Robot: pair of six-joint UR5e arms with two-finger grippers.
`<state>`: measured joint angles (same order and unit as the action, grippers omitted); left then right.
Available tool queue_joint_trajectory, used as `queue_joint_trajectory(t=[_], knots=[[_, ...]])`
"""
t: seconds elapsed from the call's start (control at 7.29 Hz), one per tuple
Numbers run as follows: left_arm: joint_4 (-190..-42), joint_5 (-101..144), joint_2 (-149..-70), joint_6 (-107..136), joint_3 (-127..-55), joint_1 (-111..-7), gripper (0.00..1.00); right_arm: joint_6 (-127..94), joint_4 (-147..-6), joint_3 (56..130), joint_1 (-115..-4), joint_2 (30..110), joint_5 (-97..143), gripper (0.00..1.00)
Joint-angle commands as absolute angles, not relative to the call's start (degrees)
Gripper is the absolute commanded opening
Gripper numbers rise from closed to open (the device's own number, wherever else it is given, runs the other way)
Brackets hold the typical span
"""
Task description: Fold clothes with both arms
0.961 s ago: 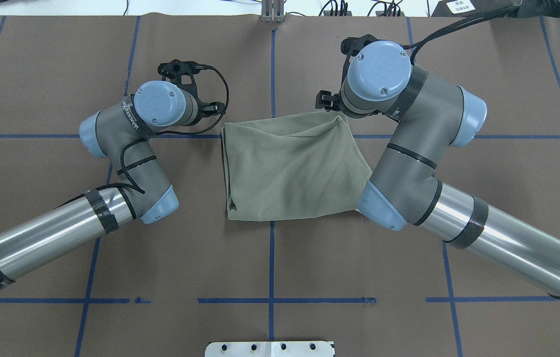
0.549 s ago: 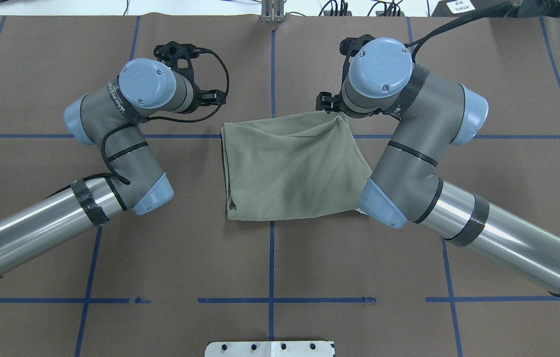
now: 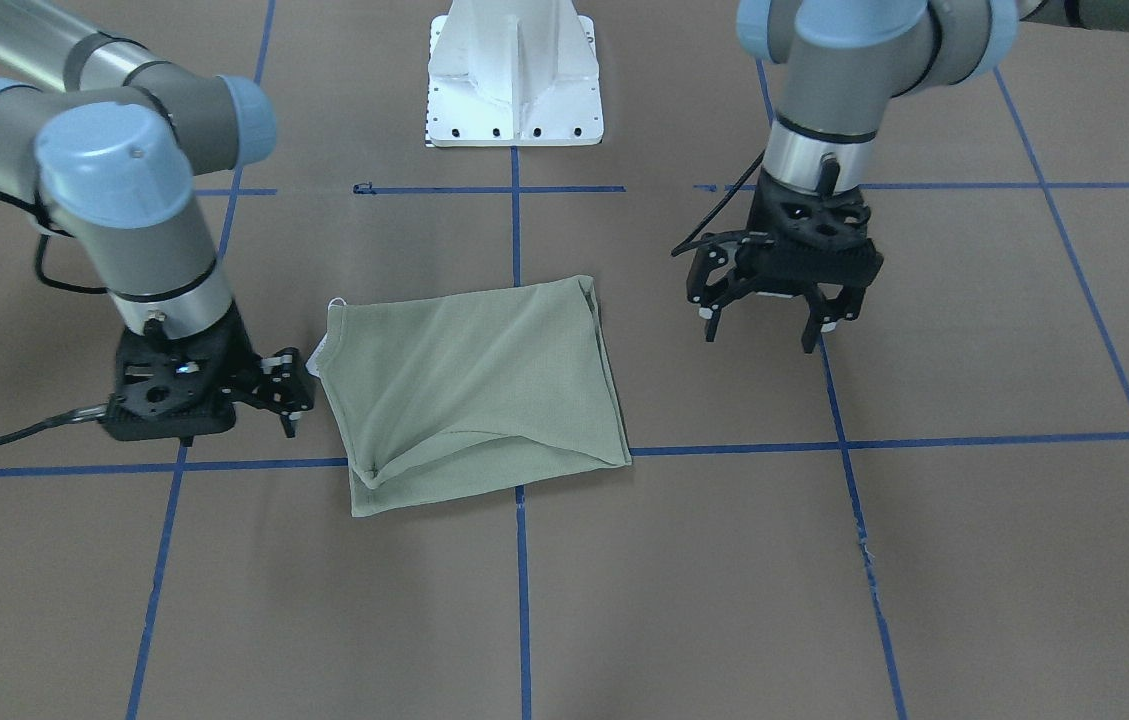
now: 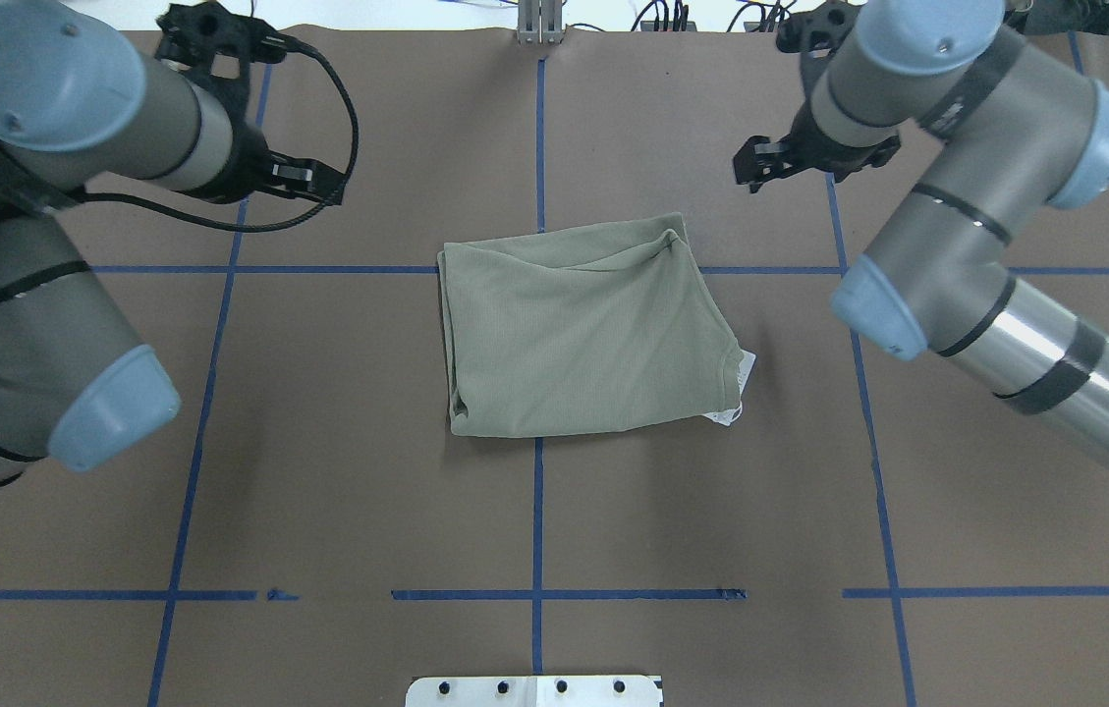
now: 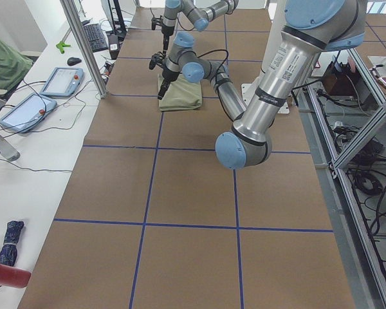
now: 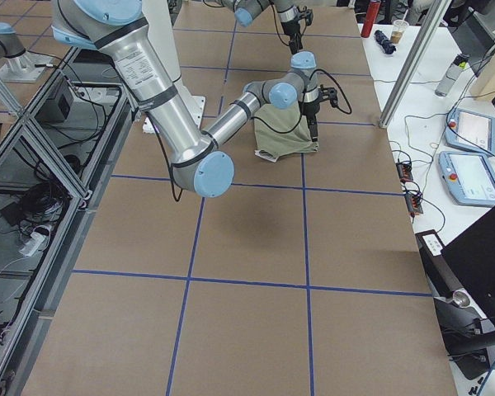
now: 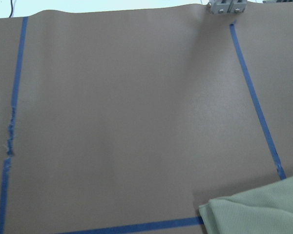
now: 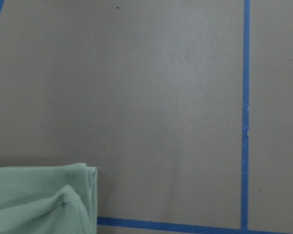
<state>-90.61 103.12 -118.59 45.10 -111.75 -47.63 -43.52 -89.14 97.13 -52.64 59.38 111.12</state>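
We look down on a brown table (image 4: 318,491) gridded with blue tape (image 4: 537,520). A bench (image 5: 32,161) beside it carries pendants (image 5: 61,82) (and loose cables). The shirt (image 4: 583,334) lies folded into a rough rectangle at mid-table, its tag (image 4: 741,388) peeking out. The left gripper (image 3: 762,332) hangs spread wide and empty, apart from the shirt. The right gripper (image 3: 292,395) is off the shirt's other side; its fingers are parted wide.
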Motion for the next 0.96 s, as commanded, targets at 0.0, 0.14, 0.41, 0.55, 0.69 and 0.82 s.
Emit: queue_joint_trajectory(t=[0.0,0.14,0.41,0.55,0.69,0.82], knots=[[-88.94,110.97,-111.22,23.67,-114.26,-59.35,1.00,-24.44,-97.59,104.04,-64.45,66.77,119.33,1.00],[-88.86,116.23,-107.96,12.42,-113.82,-66.81,1.00,-13.99,-102.43,104.41,-70.60,68.54,123.18,1.00],[-88.59,125.12,-103.29,-2.04,-108.32,-79.49,1.00,2.37,-107.55,102.93,-81.25,73.71,129.09,1.00],[-89.38,128.72,-100.92,-6.11,-104.54,-83.54,1.00,9.25,-108.01,102.75,-83.91,78.26,128.50,1.00],[-89.21,129.54,-97.16,-5.37,-102.24,-83.67,1.00,9.84,-107.76,102.40,-84.37,85.27,127.97,1.00],[-89.64,129.29,-96.68,-5.54,-95.95,-84.02,1.00,9.67,-102.79,102.13,-84.46,89.60,128.06,1.00]])
